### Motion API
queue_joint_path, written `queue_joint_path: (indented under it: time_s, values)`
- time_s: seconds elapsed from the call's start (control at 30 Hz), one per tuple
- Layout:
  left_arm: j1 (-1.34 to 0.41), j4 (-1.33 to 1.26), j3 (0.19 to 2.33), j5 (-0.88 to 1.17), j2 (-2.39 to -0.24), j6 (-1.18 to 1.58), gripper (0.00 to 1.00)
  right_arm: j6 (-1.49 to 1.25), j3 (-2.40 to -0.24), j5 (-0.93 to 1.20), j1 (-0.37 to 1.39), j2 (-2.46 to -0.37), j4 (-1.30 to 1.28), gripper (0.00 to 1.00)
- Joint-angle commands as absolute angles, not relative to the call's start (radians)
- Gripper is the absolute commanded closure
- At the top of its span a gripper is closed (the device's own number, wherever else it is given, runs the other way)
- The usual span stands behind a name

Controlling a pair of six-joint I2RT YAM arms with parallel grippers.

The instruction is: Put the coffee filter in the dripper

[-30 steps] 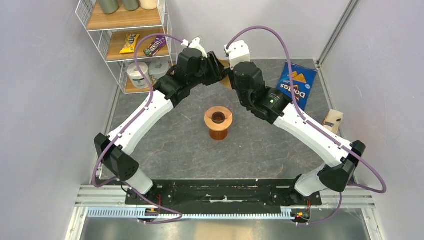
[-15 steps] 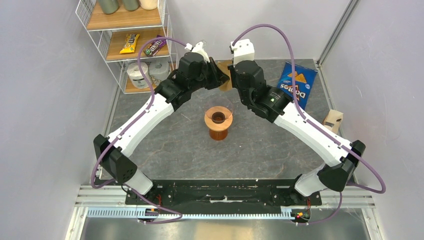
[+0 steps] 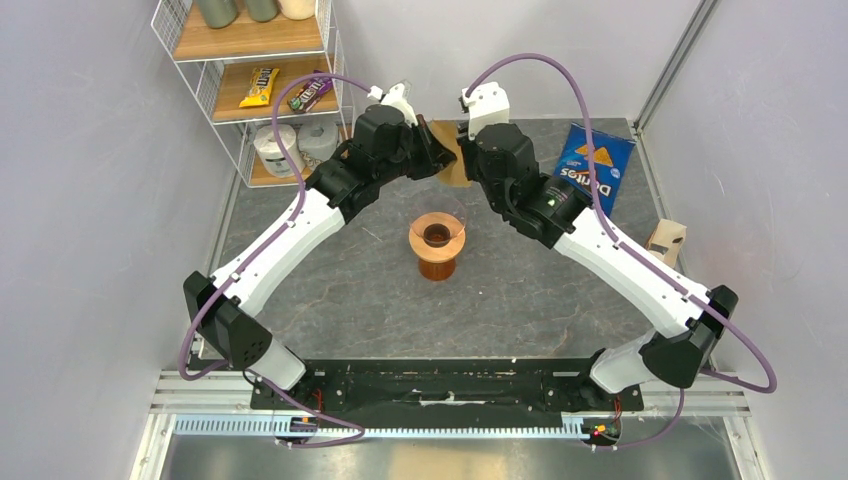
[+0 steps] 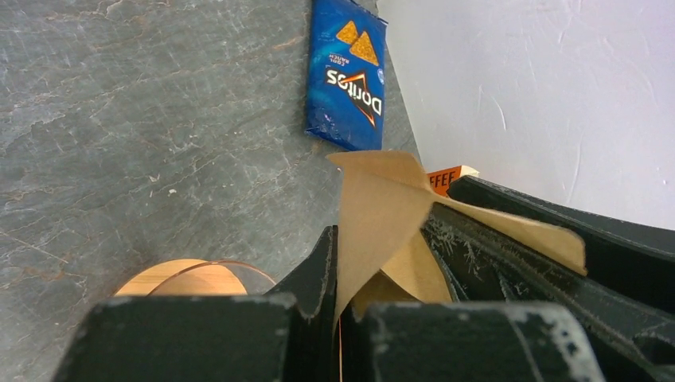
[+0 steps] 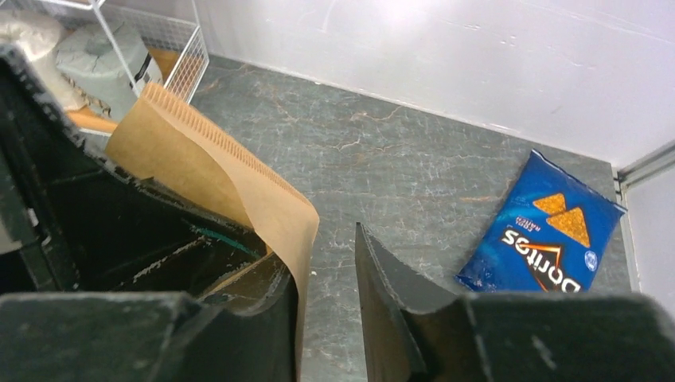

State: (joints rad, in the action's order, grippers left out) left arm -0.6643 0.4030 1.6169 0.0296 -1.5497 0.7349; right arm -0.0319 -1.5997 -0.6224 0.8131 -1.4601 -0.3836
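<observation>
**Coffee filter at the exchange point between the two arms.** The coffee filter (image 4: 382, 215), a thin brown paper cone, hangs above the table (image 3: 330, 290) on the far side of the dripper (image 3: 437, 240), which stands upright and empty between the arms. The left gripper (image 4: 374, 263) is pressed together on the paper, pinching it near its lower fold. The right gripper (image 5: 330, 255) stands spread, with a clear gap between its jaws, and the filter merely lies against one finger.

The paper looks very light and limp, so it is likely to crease, flutter or spring open rather than slip. Its crimped seam edge, seen in the right wrist view, is probably the stiffest part. A hold near that seam, up by the rim, would leave the pointed end free to drop into the funnel. A blue crisp bag (image 5: 541, 231) lies well apart.
</observation>
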Motion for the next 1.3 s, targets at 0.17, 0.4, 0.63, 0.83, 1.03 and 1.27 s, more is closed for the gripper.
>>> queue_joint_path:
  time_s: [0.17, 0.4, 0.63, 0.83, 1.03, 1.27]
  values:
    - [-0.668, 0.399, 1.635, 0.053, -1.514, 0.63, 0.98, 0.043, -1.621, -0.483, 0.771, -1.425, -0.462, 0.62]
    - [-0.667, 0.409, 1.634, 0.067, -1.513, 0.621, 0.98, 0.028, -1.644, -0.502, 0.741, -1.441, -0.505, 0.71]
    - [-0.676, 0.416, 1.65, 0.093, -1.53, 0.602, 0.98, 0.041, -1.645, -0.407, 0.734, -1.44, -0.512, 0.56]
    - [-0.684, 0.438, 1.664, 0.11, -1.539, 0.579, 0.98, 0.105, -1.665, -0.304, 0.726, -1.455, -0.539, 0.49]
    - [-0.689, 0.465, 1.674, 0.12, -1.543, 0.541, 0.98, 0.17, -1.693, -0.235, 0.707, -1.467, -0.568, 0.46]
    - [-0.689, 0.471, 1.664, 0.12, -1.526, 0.498, 0.98, 0.179, -1.685, -0.188, 0.671, -1.448, -0.612, 0.81]
